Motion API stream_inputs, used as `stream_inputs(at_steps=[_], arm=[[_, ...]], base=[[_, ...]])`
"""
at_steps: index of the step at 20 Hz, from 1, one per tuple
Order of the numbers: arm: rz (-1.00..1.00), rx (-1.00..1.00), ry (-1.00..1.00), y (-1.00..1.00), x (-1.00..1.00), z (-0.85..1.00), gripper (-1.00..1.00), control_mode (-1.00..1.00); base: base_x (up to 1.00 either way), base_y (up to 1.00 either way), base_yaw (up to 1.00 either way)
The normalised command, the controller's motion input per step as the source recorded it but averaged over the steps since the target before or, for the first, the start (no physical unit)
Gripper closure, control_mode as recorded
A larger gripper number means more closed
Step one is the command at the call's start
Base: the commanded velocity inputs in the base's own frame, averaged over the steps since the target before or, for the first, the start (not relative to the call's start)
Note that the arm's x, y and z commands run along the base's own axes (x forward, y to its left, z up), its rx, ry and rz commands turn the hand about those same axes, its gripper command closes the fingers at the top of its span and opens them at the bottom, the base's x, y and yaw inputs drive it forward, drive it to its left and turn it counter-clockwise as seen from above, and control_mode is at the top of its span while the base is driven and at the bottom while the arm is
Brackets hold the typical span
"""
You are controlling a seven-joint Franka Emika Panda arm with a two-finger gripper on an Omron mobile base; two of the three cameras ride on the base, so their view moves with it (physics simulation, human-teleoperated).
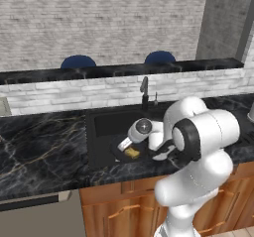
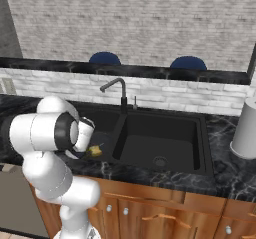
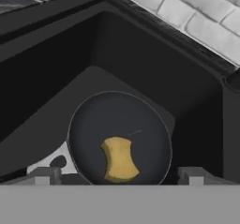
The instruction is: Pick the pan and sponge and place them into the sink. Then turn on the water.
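Low in the hand view, the spread hand (image 3: 117, 175) hovers over sponge (image 3: 119, 159) in pan (image 3: 140, 124); swinging toward the faucet (image 2: 119, 94) could clip the sink (image 3: 140, 63) wall.

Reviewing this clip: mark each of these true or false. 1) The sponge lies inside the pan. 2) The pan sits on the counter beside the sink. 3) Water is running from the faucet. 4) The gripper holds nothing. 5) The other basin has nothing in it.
1) True: the sponge rests on the floor of the pan.
2) False: the pan lies on the floor of one basin of the sink, the one on the arm's side in the right base view.
3) False: no stream falls from the faucet.
4) True: the gripper hangs open above the pan, nothing between its fingertips.
5) True: just its drain shows.
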Motion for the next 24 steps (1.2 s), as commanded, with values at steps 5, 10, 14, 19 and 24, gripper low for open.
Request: stream_inputs(at_steps=[5,10,14,19,24], arm=[[-0.06,0.0,0.04,0.16,0.0,1.0,-1.0,-1.0],[-0.07,0.0,0.07,0.2,0.0,1.0,-1.0,-1.0],[-0.05,0.0,0.08,0.26,-0.04,1.0,-1.0,-1.0],[-0.03,0.0,0.03,0.18,-0.15,1.0,-1.0,-1.0],[-0.07,0.0,0.01,-0.07,-0.49,0.63,-1.0,-1.0]], base=[[0.0,0.0,0.0],[0.0,0.0,0.0],[0.0,0.0,0.0],[0.0,0.0,0.0],[0.0,0.0,0.0]])
